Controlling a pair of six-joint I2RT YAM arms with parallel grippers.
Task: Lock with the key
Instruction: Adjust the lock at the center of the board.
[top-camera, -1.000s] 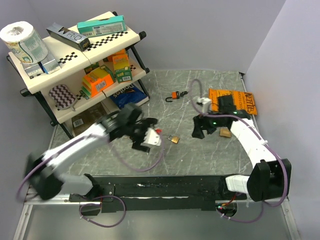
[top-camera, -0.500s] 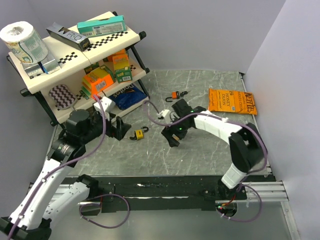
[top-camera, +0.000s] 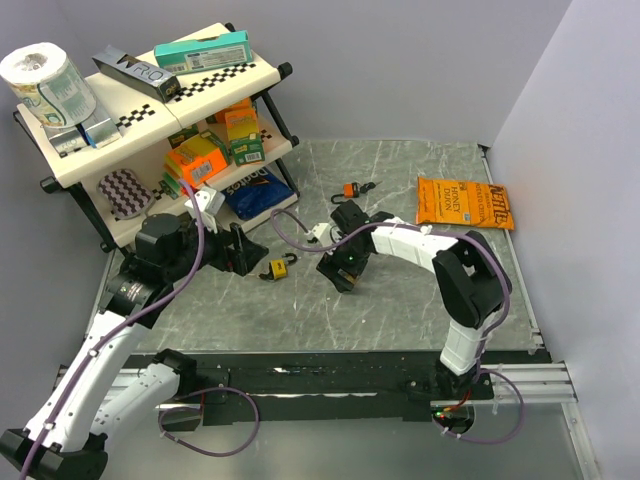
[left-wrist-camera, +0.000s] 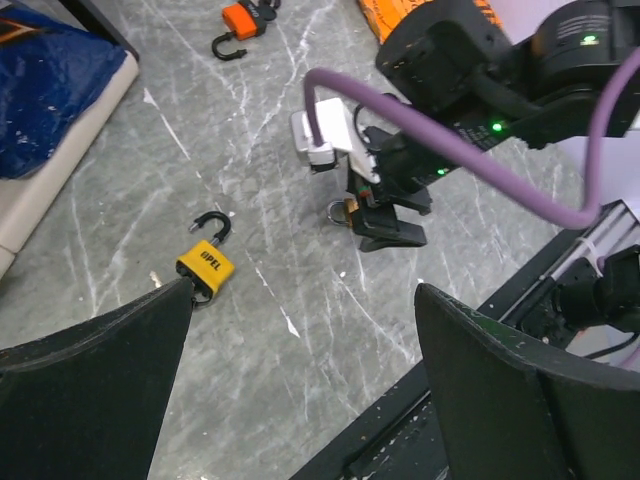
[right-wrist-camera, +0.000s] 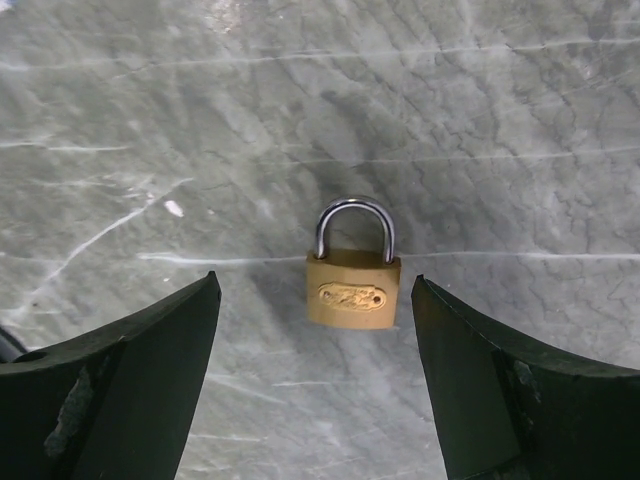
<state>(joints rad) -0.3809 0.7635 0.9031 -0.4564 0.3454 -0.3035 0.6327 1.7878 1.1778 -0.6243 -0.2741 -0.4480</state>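
Brass padlock (right-wrist-camera: 352, 290) lies flat on the counter (right-wrist-camera: 500, 120) between the wide-spread fingers of my right end effector (top-camera: 342, 272), untouched. My left end effector (top-camera: 245, 255) gapes wide, held high above the counter, short of the yellow padlock (left-wrist-camera: 207, 262).

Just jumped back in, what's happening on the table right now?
The right claw hangs open directly over a brass padlock, shackle shut, lying flat on the marble table. The left claw, also open, is raised well above the table, away from a yellow padlock whose shackle is open. Neither claw holds anything. An orange padlock lies farther back.
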